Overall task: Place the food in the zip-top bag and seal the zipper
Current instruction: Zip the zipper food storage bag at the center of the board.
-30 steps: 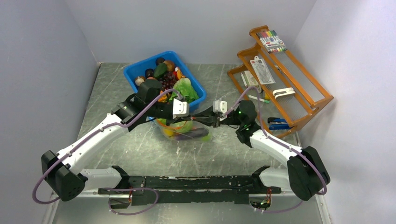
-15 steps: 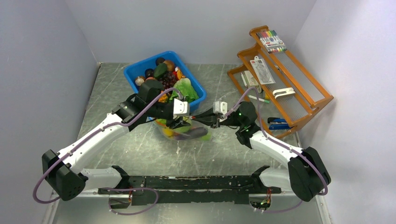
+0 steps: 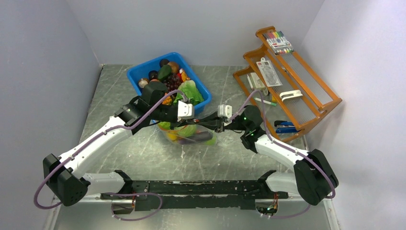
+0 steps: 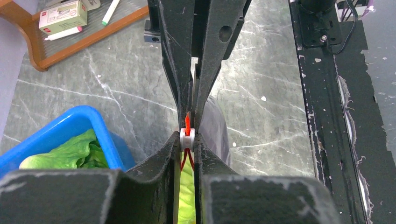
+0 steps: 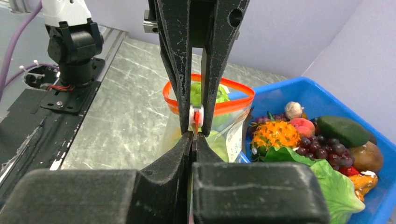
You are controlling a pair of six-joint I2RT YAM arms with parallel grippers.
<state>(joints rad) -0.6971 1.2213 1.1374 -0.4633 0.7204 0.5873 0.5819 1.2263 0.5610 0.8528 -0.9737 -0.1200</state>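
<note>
Here, at the pinch: the left gripper (image 4: 187,140) and right gripper (image 5: 194,133) meet tip to tip, each pressed together on the narrow red-orange plastic zipper strip (image 4: 187,122), with the small white slider (image 4: 187,138) between the left gripper's tips.
Bag: the clear floppy zip-top bag (image 5: 222,135) hangs below both sets of fingers; beyond the right gripper's tips its mouth bows into an open orange loop.
Food: the green toy lettuce (image 4: 187,186) sits inside with other colourful pieces, directly under the left gripper.
Risk: the thin strip could slip from one pinch if the grippers draw apart unevenly. The slider might jam, or the load might drag the mouth down and leave the seal part open.
Room: the blue plastic bin (image 4: 70,130) of spare toy produce stands just beside the left gripper. The grey marbled tabletop (image 4: 261,93) lies bare on its other side, toward the arm bases. The orange wooden rack (image 3: 287,81) sits well apart, behind the right gripper.
</note>
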